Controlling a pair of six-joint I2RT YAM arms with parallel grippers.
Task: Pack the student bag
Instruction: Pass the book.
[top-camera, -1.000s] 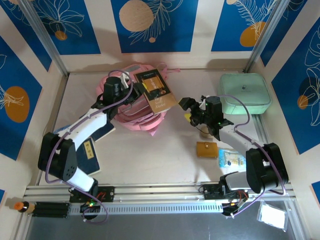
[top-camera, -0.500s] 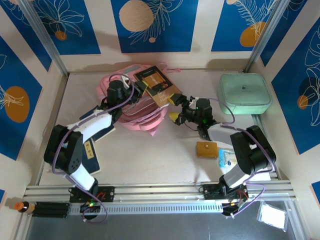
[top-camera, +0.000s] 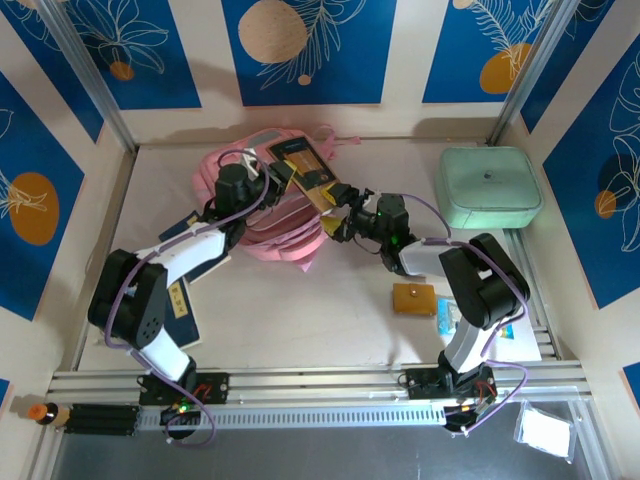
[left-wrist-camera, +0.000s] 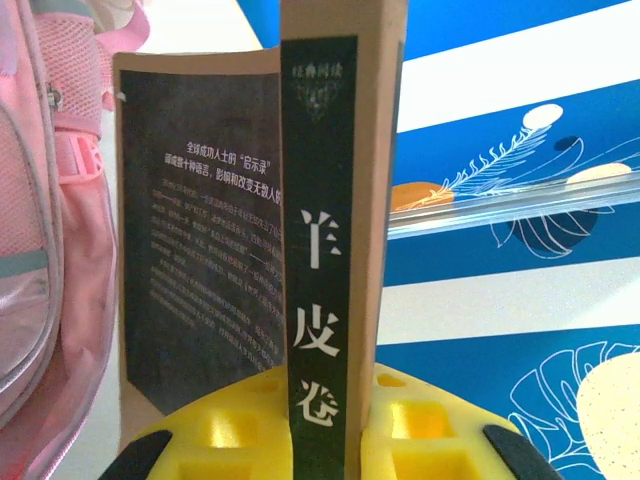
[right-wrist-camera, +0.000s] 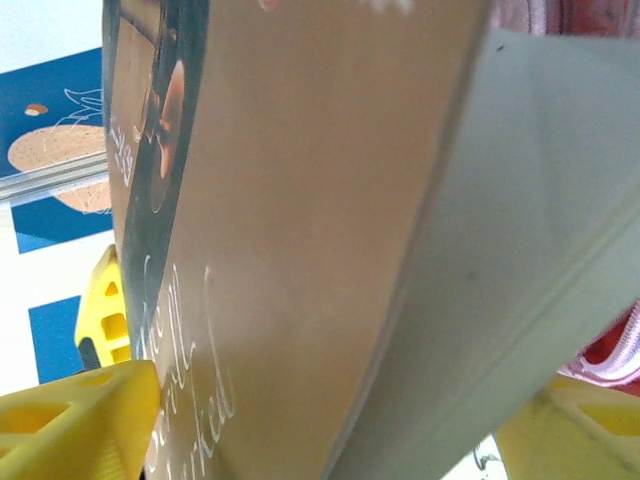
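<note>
The pink student bag (top-camera: 262, 228) lies at the back left of the table; its pink side and mesh pocket (left-wrist-camera: 40, 220) run down the left edge of the left wrist view. Over it, my left gripper (top-camera: 279, 178) is shut on a brown-and-black book (top-camera: 309, 172), with the spine (left-wrist-camera: 322, 250) pinched between the yellow fingers (left-wrist-camera: 220, 440). My right gripper (top-camera: 341, 212) stands open at the book's lower right corner. In the right wrist view the cover (right-wrist-camera: 300, 230) and page edge lie between the widely spread yellow fingers (right-wrist-camera: 90, 420).
A mint-green case (top-camera: 489, 186) sits at the back right. A brown wallet (top-camera: 413, 298) and a blue-and-white packet (top-camera: 461, 318) lie in front of the right arm. Dark blue booklets (top-camera: 186, 300) rest beside the left arm.
My right gripper has swung left from just right of the book to the book's corner. The left gripper has drawn the book back and tilted it over the bag.
</note>
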